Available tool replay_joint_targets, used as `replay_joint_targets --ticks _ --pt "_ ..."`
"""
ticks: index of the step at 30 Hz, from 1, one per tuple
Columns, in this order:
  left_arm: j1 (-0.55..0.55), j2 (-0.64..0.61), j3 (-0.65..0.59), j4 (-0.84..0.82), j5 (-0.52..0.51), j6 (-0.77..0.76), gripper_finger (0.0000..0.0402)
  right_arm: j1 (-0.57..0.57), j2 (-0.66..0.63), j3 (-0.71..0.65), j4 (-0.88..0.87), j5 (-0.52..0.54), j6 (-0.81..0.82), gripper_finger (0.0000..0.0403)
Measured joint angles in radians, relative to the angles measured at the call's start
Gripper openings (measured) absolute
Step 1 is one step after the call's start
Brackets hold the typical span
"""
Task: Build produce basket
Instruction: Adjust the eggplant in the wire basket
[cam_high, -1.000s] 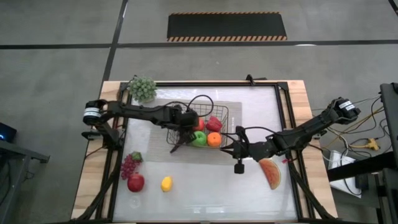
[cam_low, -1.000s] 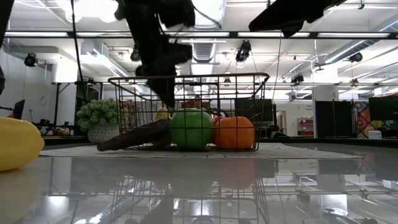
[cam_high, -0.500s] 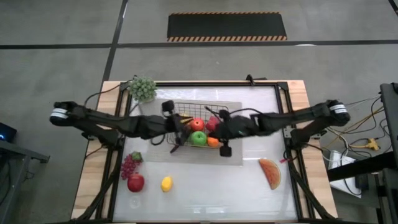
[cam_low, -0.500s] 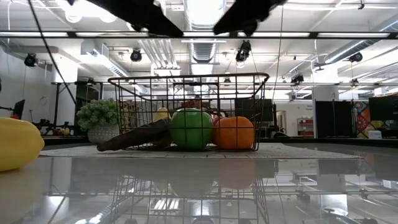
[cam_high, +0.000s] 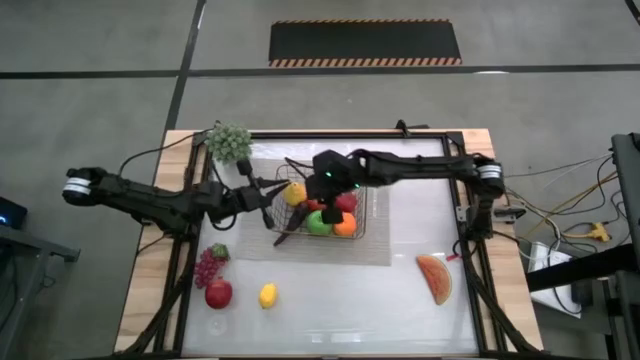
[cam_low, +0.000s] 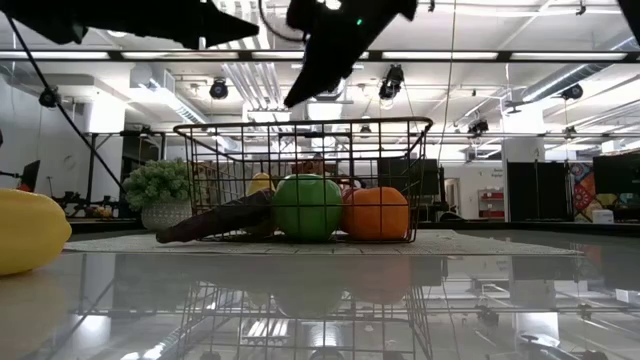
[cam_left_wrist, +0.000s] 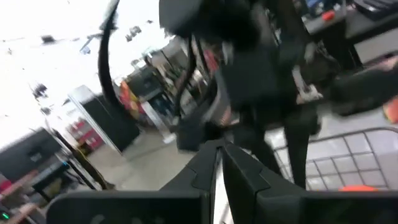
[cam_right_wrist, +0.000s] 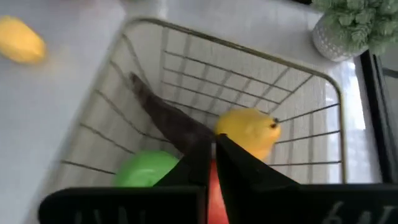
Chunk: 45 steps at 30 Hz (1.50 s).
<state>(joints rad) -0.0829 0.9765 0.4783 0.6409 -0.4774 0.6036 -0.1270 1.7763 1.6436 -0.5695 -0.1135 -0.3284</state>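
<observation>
While basket (cam_high: 372, 200) holds six produce | four outside

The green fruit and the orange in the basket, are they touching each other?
Touching. The low view shows the green fruit pressed against the orange with no gap, inside the basket.

L arm is stretched high from the table's left edge toward centre, its left gripper (cam_high: 262, 190) pinched shut, fingers pressed together. R arm is reached in from the right edge along the far side, bent down at the wrist, right gripper (cam_high: 322, 186) likewise closed tight.
</observation>
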Motion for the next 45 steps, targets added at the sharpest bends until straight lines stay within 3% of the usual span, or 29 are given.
replay_joint_targets --ticks 5,10,16,21,26,33,40,45 --pt "0.009 -0.02 -0.015 0.035 -0.003 0.067 0.001 -0.024 0.096 0.103 -0.071 -0.001 -0.115 0.0062" --pt "0.031 -0.022 -0.031 0.032 -0.003 0.093 0.001 -0.024 0.18 0.169 -0.078 0.008 -0.214 0.0137" --pt "0.063 -0.022 -0.049 0.031 -0.004 0.086 0.001 -0.024 0.275 0.256 -0.137 0.009 -0.267 0.0229" --pt "0.065 -0.022 -0.056 0.03 -0.005 0.084 0.001 -0.024 0.341 0.317 -0.198 0.002 -0.289 0.0272" --pt "0.065 -0.022 -0.065 0.017 -0.014 0.083 0.001 -0.024 0.378 0.334 -0.225 -0.026 -0.303 0.0282" --pt "0.066 -0.021 -0.072 0.024 -0.014 0.083 0.001 -0.024 0.38 0.33 -0.218 -0.033 -0.3 0.026" --pt "0.067 -0.022 -0.072 0.038 -0.012 0.083 0.001 -0.032 0.375 0.328 -0.185 -0.196 -0.161 0.0235" --pt "0.07 -0.022 -0.072 0.031 -0.01 0.083 0.001 -0.033 0.38 0.328 -0.188 -0.208 -0.102 0.0226"
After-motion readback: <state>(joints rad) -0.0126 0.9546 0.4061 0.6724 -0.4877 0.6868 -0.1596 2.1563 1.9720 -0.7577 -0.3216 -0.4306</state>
